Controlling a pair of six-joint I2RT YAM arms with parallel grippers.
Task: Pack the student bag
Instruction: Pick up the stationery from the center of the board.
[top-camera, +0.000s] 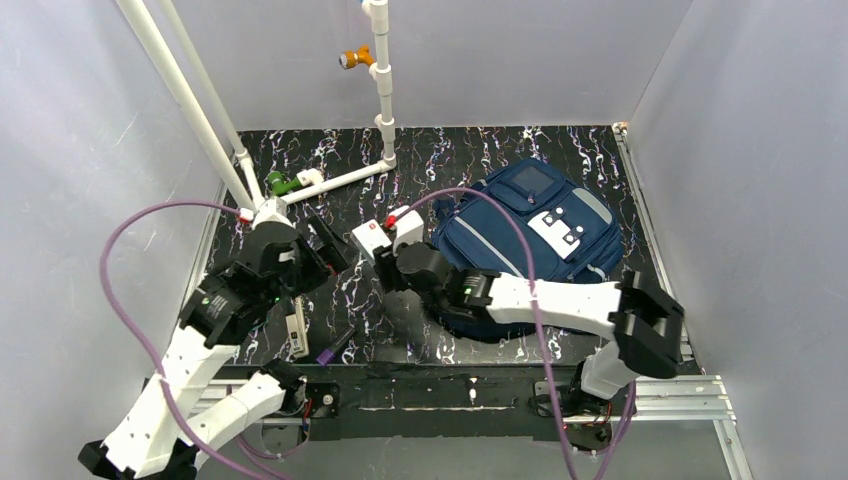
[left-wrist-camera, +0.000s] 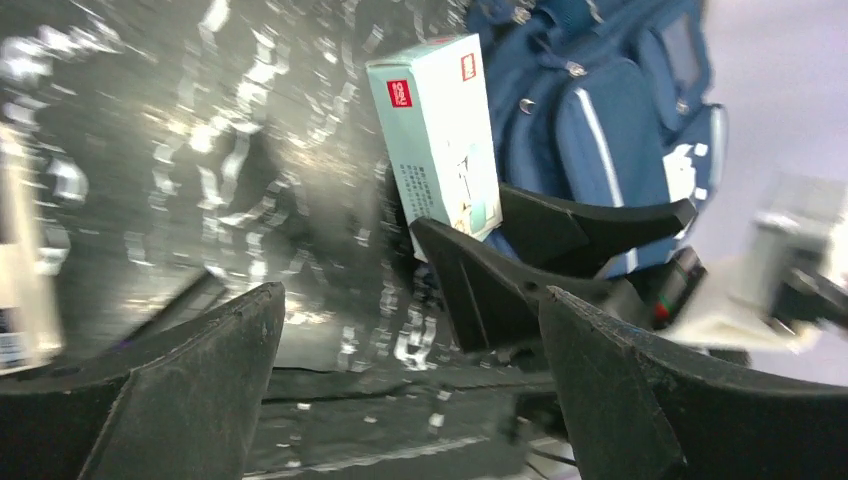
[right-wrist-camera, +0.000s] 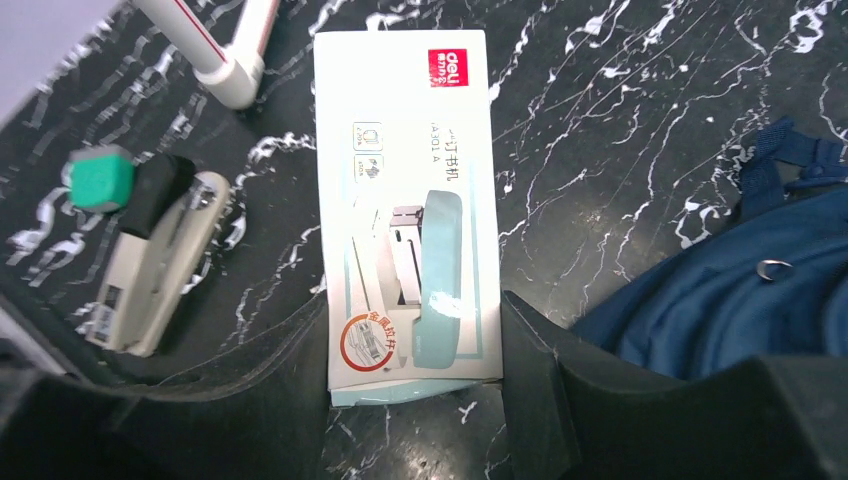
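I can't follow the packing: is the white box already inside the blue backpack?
No, the right gripper holds the white box between its fingers, outside the backpack.

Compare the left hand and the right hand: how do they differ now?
The right hand is shut on the white stapler box; the left hand is open and holds nothing. The right hand is close to the student bag; the left hand is beyond the box, farther from the bag. Both hands are black.
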